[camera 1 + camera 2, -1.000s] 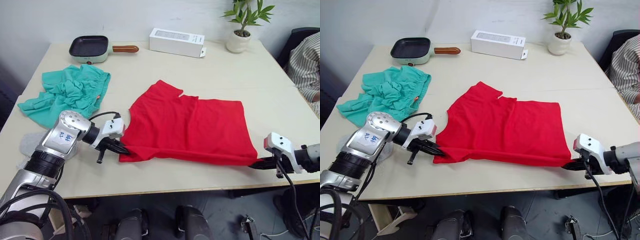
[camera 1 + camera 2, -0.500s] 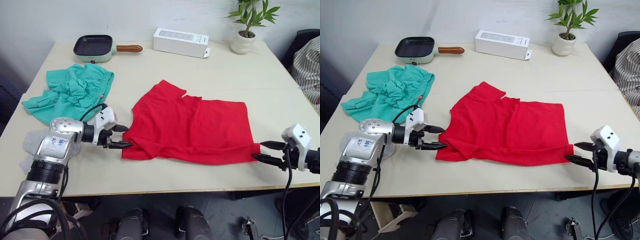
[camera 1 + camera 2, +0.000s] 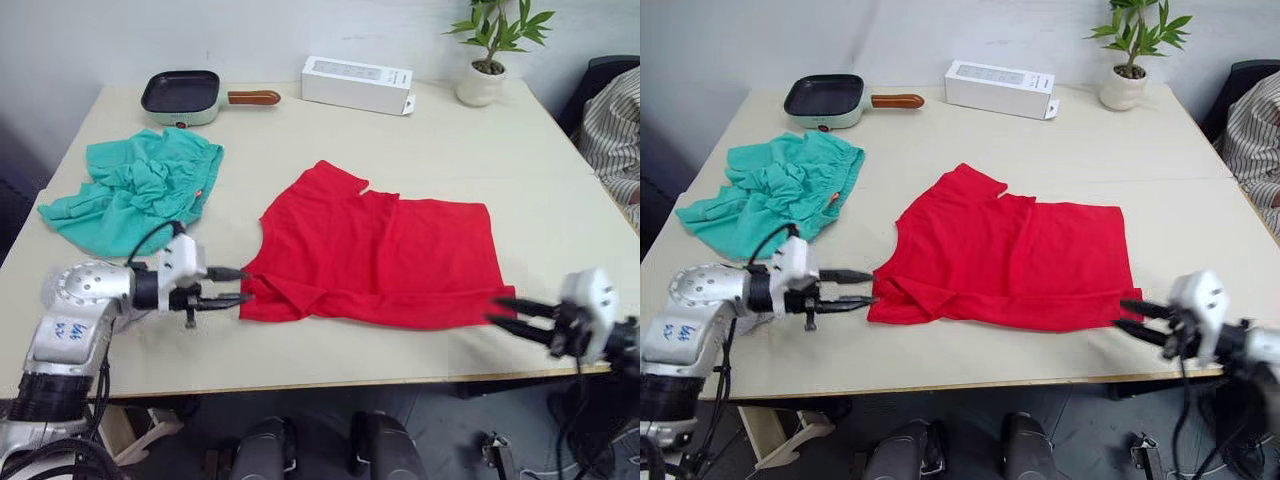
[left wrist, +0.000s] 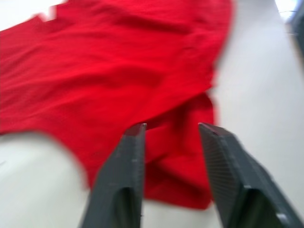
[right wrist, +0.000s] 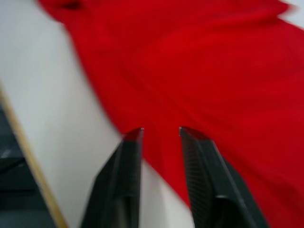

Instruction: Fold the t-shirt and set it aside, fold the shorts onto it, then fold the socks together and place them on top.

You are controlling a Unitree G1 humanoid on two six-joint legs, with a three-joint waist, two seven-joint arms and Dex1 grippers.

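Note:
The red t-shirt lies spread on the table's middle, its near edge folded over with a small crease at the near left corner. My left gripper is open just above that corner, fingers pointing at the cloth and holding nothing. My right gripper is open just above the shirt's near right corner. Both wrist views show the red t-shirt ahead of parted fingers. The teal shorts lie crumpled at the far left. The socks are hidden.
A green frying pan, a white box and a potted plant stand along the far edge. A person's striped sleeve is at the right. The table's front edge runs close under both grippers.
Both grippers were shut on the shirt's near corners a second ago. They have let go, opened and lifted a little. The shirt has settled on the table.

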